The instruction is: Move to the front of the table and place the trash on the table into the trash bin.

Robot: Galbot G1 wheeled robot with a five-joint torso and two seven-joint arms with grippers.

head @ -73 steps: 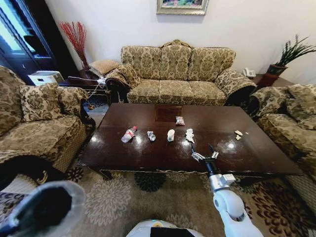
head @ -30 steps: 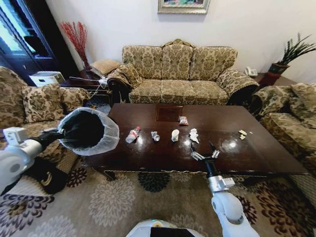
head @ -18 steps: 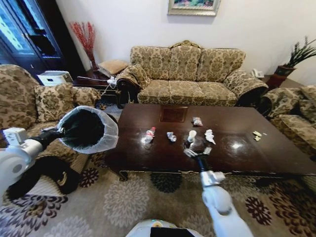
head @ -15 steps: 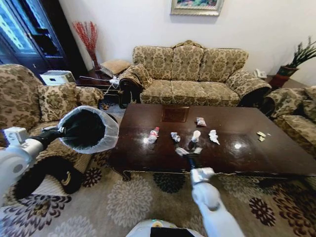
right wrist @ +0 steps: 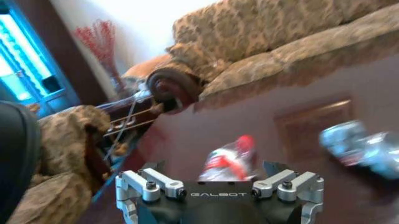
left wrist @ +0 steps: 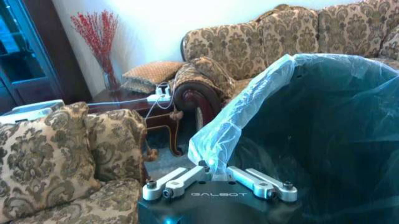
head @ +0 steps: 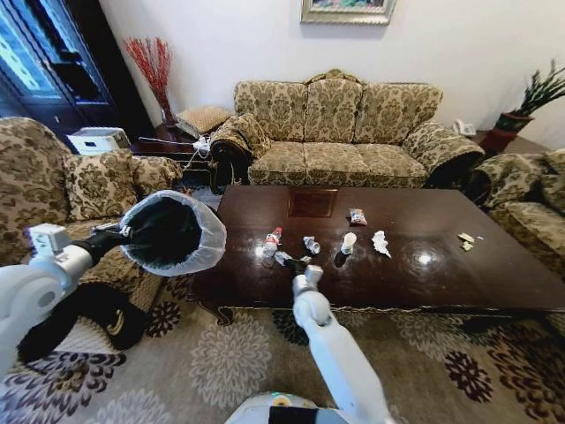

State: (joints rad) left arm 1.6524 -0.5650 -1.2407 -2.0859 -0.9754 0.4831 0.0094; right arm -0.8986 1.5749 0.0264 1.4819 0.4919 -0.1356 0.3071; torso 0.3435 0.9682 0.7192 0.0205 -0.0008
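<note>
1. Clear plastic with a red cap, the bottle (head: 270,242) lies on its side on the table (head: 494,283), long axis running near-to-far, cap toward the far side; the right wrist view shows it (right wrist: 227,161) just ahead of the spread fingers.
2. The right gripper (head: 289,261) sits low over the table's near left part, just near of the bottle, jaws parted and grasping nothing.
3. The trash bin (head: 174,233), dark with a whitish bag folded over its rim, is held off the floor left of the table, mouth tilted toward the robot; nothing can be made out inside it. The left gripper (left wrist: 215,179) is clenched on its bagged rim.
4. Right of the bottle, along the table's middle, lie a crinkled clear wrapper (head: 311,245), a small white cup (head: 349,241), a crumpled tissue (head: 380,242) and a packet (head: 357,216) farther back; yellowish scraps (head: 465,238) lie far right.
5. Patterned sofas surround the table on a floral carpet.
</note>
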